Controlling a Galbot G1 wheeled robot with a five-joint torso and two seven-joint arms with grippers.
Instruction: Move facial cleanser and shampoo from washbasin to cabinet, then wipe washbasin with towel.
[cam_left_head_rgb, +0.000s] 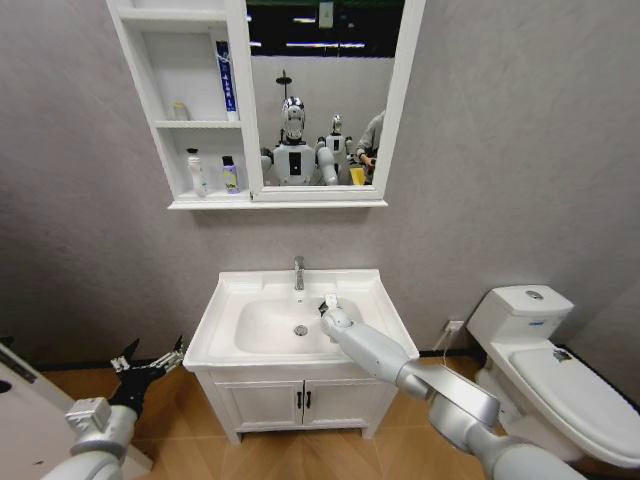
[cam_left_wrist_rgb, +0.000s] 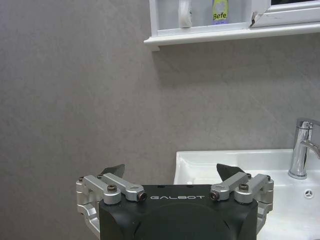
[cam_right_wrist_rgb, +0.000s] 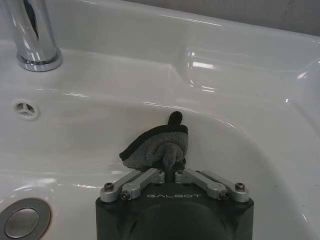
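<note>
Dark grey, with a black hem, the small bunched cloth towel (cam_right_wrist_rgb: 156, 146) is sitting pinched between the closed fingers of the right gripper (cam_right_wrist_rgb: 172, 167), its fabric pressing against the inner wall of the bowl. That gripper (cam_left_head_rgb: 329, 303) is reaching down into the white rectangular ceramic washbasin (cam_left_head_rgb: 375, 300), at the bowl's right slope, just right of the round chrome drain (cam_left_head_rgb: 301, 329) and in front of the upright chrome tap (cam_left_head_rgb: 298, 272) at the back edge. In the right wrist view the tap base (cam_right_wrist_rgb: 31, 37) and the small overflow hole (cam_right_wrist_rgb: 26, 109) are lying beyond the towel, and the drain (cam_right_wrist_rgb: 22, 221) is sitting lower in the bowl.

The left gripper (cam_left_head_rgb: 150, 361) is hanging off the washbasin's left edge, low beside the vanity, its fingers (cam_left_wrist_rgb: 113, 170) spread wide and holding nothing.

Above, on the grey wall, the white wall-mounted cabinet (cam_left_head_rgb: 196, 203) with open shelf niches and a tall mirror panel is carrying a white bottle (cam_left_head_rgb: 196, 170) and a small yellow-green bottle (cam_left_head_rgb: 230, 174) on its bottom shelf, and a tall white and blue tube (cam_left_head_rgb: 226, 80) standing at the right edge of the middle shelf.
</note>
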